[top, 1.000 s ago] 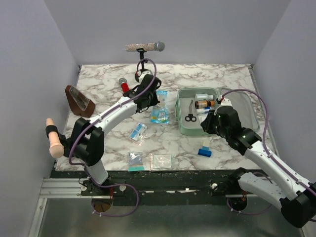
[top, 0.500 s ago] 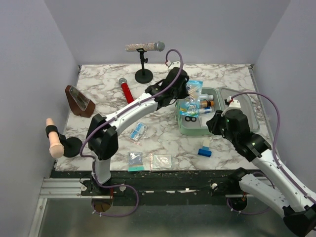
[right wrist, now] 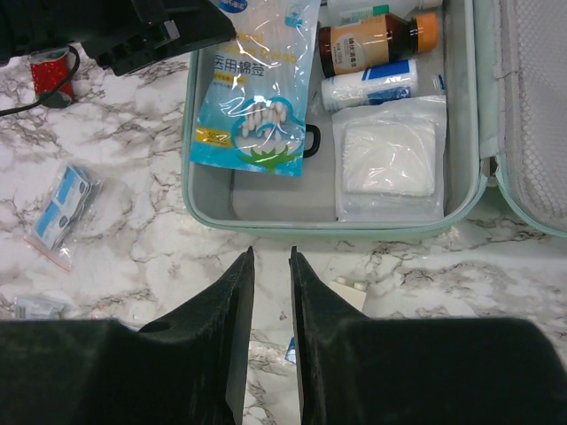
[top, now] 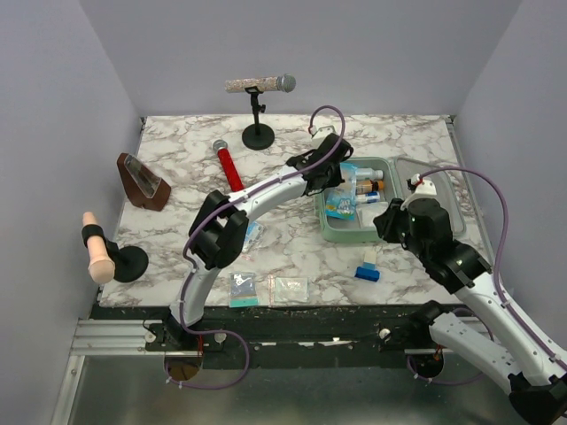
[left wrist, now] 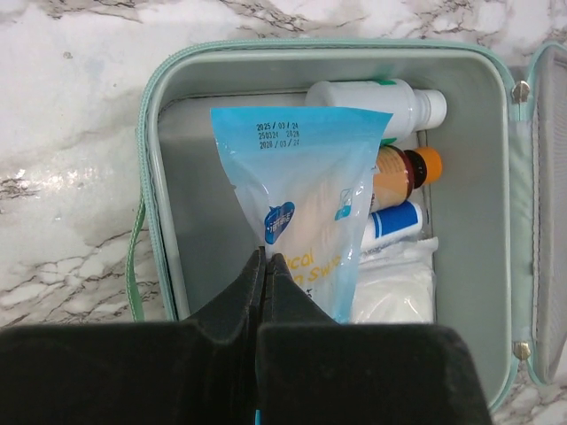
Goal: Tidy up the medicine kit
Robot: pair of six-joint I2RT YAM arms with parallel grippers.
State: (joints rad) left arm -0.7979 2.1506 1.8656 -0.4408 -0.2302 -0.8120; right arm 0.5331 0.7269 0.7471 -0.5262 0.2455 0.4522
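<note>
The medicine kit (top: 330, 232) is a mint-green case lying open at the right centre, its lid folded out to the right. My left gripper (top: 332, 173) is over its left half, shut on the edge of a blue cotton swab bag (left wrist: 301, 177), with the jaws (left wrist: 267, 257) pinched together. The bag (right wrist: 252, 106) lies across the case's left side and hides most of the scissors (right wrist: 312, 142). Inside are a white bottle (left wrist: 372, 96), a brown bottle (left wrist: 403, 170), a blue-white tube (left wrist: 394, 226) and a gauze packet (left wrist: 394, 288). My right gripper (right wrist: 271, 255) is open and empty just in front of the case's near rim (right wrist: 337, 228).
A small blue-and-white box (top: 367, 266) lies by the right gripper. Two sachets (top: 243, 288) (top: 289, 287) lie near the front edge, and a packet (top: 251, 235) under the left arm. A red microphone (top: 227, 162), mic stand (top: 259, 133) and brown holder (top: 142, 181) stand further left.
My left gripper carried the cotton swab bag from the table's middle to the right, over the kit, and down into it. The right arm barely moved.
</note>
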